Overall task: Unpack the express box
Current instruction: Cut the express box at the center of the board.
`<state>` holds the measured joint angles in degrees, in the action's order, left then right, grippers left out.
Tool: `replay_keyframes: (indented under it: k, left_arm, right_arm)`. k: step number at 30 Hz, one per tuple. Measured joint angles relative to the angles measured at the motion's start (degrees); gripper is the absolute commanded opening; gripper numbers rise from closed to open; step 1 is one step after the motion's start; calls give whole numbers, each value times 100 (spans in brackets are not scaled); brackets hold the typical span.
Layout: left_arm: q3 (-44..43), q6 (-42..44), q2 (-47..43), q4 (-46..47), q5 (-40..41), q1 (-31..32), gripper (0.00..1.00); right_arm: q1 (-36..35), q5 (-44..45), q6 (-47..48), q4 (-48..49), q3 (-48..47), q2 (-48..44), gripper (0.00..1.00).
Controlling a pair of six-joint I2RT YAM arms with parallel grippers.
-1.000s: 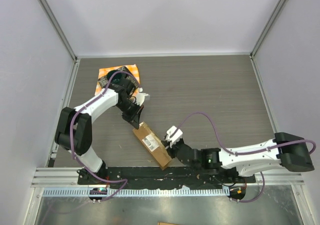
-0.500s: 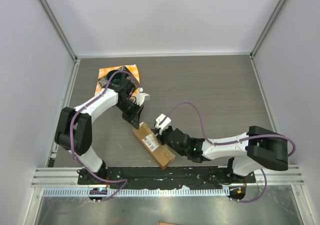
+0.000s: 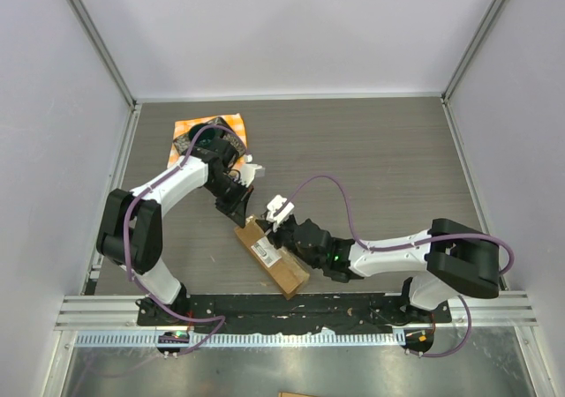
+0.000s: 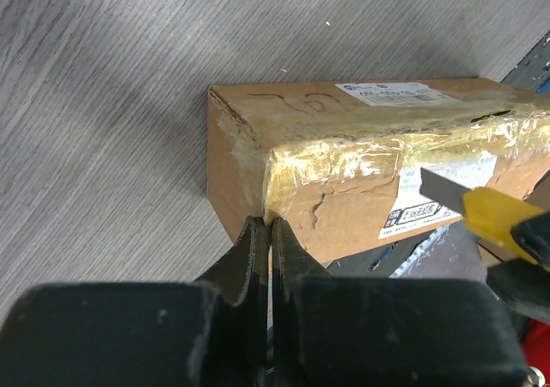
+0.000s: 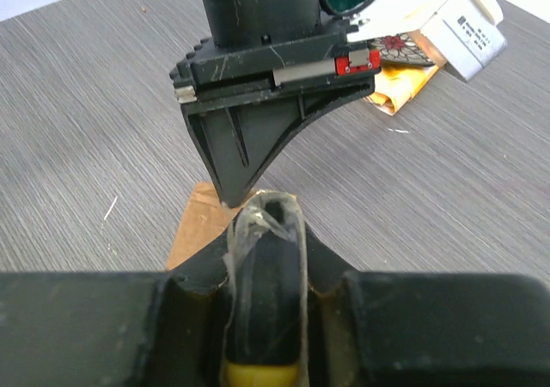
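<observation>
Pale walls are seen around a grey wood-grain desk (image 3: 371,168). The express box (image 3: 281,273) is laid diagonally near the front edge of the desk, between the two arms, with a white label on its upper face. The left hand (image 4: 268,241) is fully closed with nothing gripped, and its tips are set against the taped far corner of the box. The right hand (image 3: 281,228) is clamped on a yellow utility knife (image 4: 494,219). The bared blade is held close to the box, and contact cannot be determined.
</observation>
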<state>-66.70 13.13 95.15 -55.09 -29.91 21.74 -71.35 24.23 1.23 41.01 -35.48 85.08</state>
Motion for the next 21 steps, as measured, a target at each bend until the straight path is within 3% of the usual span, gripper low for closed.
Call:
replay_keyframes:
  k: [21]
  left_arm:
    - [15, 63, 0, 11, -33, -4, 0]
  right_arm:
    - [293, -293, 20, 267, -105, 431, 1]
